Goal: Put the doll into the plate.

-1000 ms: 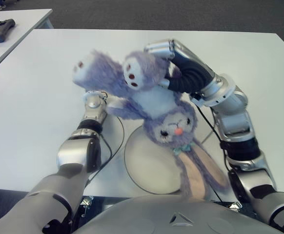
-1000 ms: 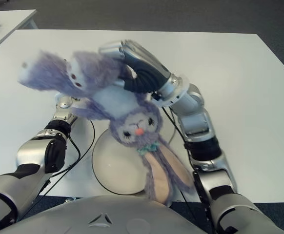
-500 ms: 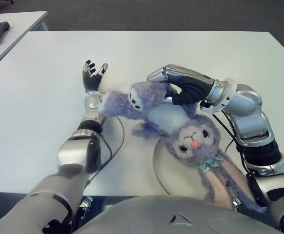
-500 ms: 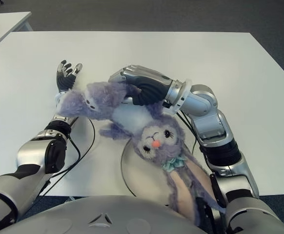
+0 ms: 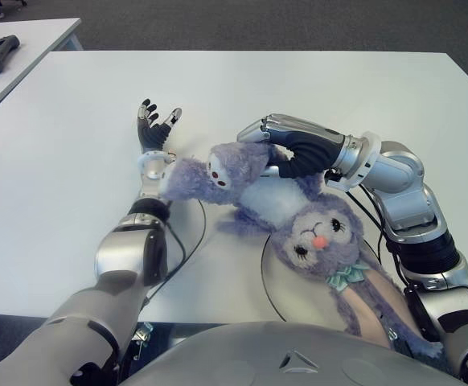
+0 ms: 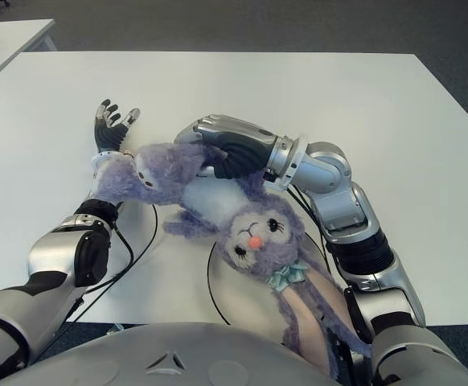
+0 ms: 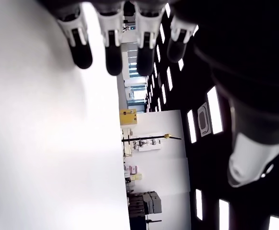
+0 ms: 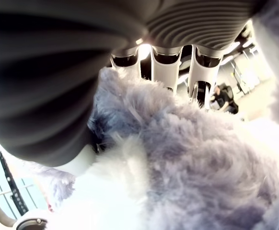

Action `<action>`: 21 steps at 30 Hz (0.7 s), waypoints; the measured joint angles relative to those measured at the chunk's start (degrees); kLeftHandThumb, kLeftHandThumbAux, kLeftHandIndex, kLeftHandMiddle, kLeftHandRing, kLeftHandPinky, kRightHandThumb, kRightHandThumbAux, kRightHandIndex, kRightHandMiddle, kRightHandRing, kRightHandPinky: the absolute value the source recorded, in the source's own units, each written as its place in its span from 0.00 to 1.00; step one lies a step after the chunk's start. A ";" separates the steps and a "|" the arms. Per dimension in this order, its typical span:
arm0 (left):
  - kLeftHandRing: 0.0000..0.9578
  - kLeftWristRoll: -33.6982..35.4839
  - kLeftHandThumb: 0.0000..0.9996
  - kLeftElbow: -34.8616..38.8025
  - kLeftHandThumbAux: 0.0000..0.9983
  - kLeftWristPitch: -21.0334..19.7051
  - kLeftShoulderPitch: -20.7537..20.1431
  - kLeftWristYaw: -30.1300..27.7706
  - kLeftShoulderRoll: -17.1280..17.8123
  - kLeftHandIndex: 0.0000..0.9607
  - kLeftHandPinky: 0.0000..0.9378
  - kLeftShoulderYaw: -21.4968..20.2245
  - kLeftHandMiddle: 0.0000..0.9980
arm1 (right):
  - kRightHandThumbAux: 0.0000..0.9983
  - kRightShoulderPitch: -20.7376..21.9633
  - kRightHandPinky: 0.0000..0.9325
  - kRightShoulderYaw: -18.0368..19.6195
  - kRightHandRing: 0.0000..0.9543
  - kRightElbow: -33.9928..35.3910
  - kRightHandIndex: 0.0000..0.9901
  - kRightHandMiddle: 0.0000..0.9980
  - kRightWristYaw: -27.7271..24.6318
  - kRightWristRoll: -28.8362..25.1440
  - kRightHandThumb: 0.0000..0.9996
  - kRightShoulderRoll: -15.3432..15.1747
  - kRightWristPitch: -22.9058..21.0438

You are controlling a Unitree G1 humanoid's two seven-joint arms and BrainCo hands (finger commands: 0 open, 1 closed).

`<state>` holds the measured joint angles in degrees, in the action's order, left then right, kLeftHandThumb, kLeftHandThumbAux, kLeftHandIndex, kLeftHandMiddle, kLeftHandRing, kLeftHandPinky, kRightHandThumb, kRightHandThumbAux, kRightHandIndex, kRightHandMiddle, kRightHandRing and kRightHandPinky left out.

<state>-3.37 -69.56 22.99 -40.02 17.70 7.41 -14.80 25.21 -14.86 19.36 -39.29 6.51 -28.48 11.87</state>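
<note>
Left eye view shows a fluffy purple bunny doll (image 5: 298,205) lying upside down and slanted across the white table (image 5: 314,88). The right hand (image 5: 286,149) has its fingers wrapped around the bunny's body near the legs. The bunny's long line runs from its feet, which point toward the robot's left, down to its head and long ears, which point toward the robot's own body. The plate (image 5: 268,281) is round and white with a dark rim, and it sits under the bunny's head. So the head looks to be over the plate already, but the legs stick out past the rim toward the left hand (image 5: 155,129). I think the right hand needs to bring the legs over the plate before it lets go. The right hand is the near one and does the work. The left hand shows beside the bunny's foot, on its left side, with fingers spread and holding nothing. Right wrist view shows something the eye views hide: the fingers (image 8: 166,67) press right into the purple fur. Left wrist view shows only straight fingers over bare table.
</note>
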 measured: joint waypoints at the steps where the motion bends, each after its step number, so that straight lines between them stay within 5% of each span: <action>1: 0.14 0.00 0.00 0.00 0.70 0.07 0.00 0.00 -0.02 0.11 0.14 -0.03 0.16 | 0.72 -0.02 0.76 0.00 0.78 -0.19 0.44 0.75 0.05 0.02 0.70 0.08 0.22; 21: 0.16 -0.03 0.00 0.00 0.67 0.46 0.01 0.01 -0.14 0.12 0.17 -0.11 0.17 | 0.72 -0.27 0.83 0.03 0.82 -4.38 0.44 0.80 2.34 0.45 0.70 1.50 3.70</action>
<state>-3.40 -69.56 23.45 -40.01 17.71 7.27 -14.90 24.94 -14.83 14.97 -36.95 6.96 -26.99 15.58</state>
